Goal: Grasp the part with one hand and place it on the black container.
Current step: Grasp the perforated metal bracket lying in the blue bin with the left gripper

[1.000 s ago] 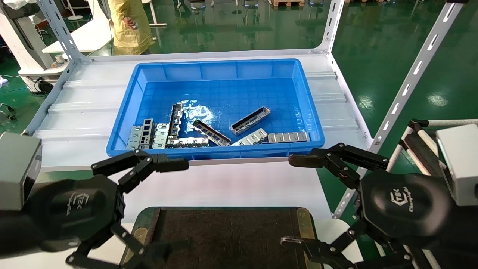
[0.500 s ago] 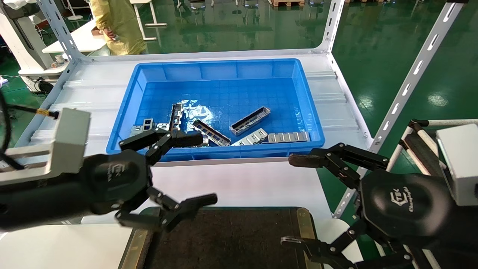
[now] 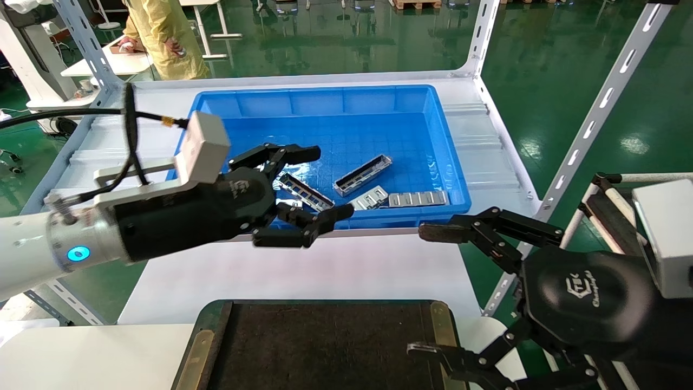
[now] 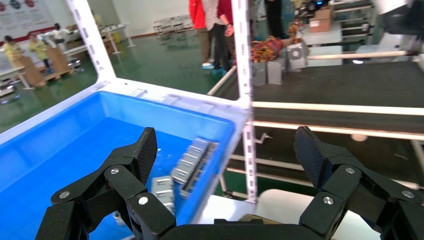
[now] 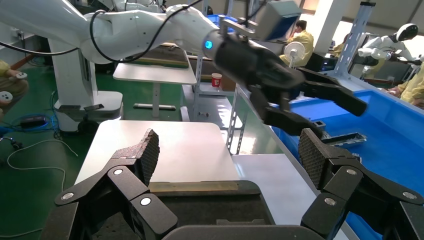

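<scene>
Here, the left hand (image 3: 303,195) reaches over the near wall of the blue bin (image 3: 325,100), its fingers (image 3: 295,154) spread wide and holding nothing, apparently lining up on the part (image 3: 363,174), a silver-grey channel lying at a slant on the bin floor just beyond the fingertips. Flat silver plates (image 3: 398,199) sit close along the near wall beside the channel, and a darker rail (image 3: 306,192) lies just to its other side, so the fingers have little room to come down cleanly. The bin's far half is bare. The black container (image 3: 325,346) waits on the worktop (image 3: 352,265) nearest the robot, well apart from the bin, its surface unoccupied. The right hand (image 3: 471,292) hangs idle at the tray's right corner, fingers splayed and empty.
</scene>
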